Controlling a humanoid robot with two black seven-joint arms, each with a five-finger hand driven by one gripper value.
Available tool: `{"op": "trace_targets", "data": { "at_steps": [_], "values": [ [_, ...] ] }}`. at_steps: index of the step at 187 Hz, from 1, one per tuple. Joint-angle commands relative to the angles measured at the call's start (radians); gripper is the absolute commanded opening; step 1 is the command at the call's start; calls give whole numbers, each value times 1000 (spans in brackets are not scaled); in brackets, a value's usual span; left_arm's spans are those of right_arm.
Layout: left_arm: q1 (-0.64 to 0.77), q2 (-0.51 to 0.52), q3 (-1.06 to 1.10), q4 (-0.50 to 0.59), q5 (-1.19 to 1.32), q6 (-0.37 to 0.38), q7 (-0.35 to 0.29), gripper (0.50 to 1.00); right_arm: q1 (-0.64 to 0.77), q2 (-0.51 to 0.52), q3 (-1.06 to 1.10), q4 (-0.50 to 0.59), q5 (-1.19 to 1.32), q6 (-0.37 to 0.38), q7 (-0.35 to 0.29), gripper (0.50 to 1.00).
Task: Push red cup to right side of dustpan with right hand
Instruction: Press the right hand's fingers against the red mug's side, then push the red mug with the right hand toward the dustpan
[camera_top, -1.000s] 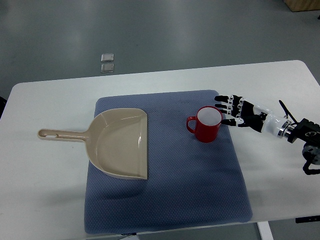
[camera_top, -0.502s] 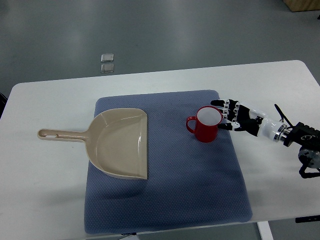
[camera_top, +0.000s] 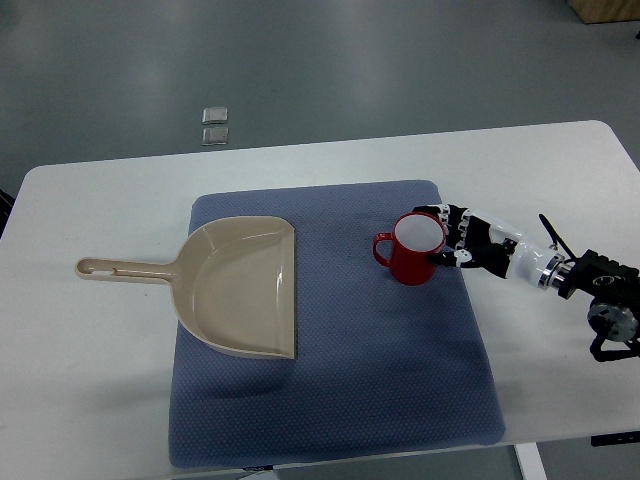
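From my remote seat I see the red cup (camera_top: 413, 252) standing upright on the blue mat (camera_top: 400, 380), in the right half of it. Its handle points to the left, toward the dustpan (camera_top: 240, 285). The cup is well apart from the dustpan, with bare mat between them. The beige dustpan lies on the left part of the mat, its open edge faces right, and its long handle reaches out left onto the white table (camera_top: 90, 390).

The right hand (camera_top: 468, 243) comes in from the right edge of the picture and lies low over the right border of the mat. Its fingers (camera_top: 440, 213) are stretched out and a little spread, not clenched, and they hold nothing. The fingertips touch the right side of the cup, near its rim; I see no gap between them and the cup wall. The forearm (camera_top: 580, 275) rests over the white table on the right.

Two small clear squares (camera_top: 214, 125) lie on the grey floor beyond the far edge of the table.
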Motion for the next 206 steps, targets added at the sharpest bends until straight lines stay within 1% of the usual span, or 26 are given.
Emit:
{"op": "trace_targets", "data": {
  "at_steps": [1,144,206],
  "values": [
    [0,0,0,0,0,0,0,1000,0,9,-2,4,-2,0,0,928],
    [0,0,0,0,0,0,0,1000,10,62,-2,13,-22,0,0,928],
    [0,0,0,0,0,0,0,1000,9,105,-3,13,-52,0,0,930]
  ]
}}
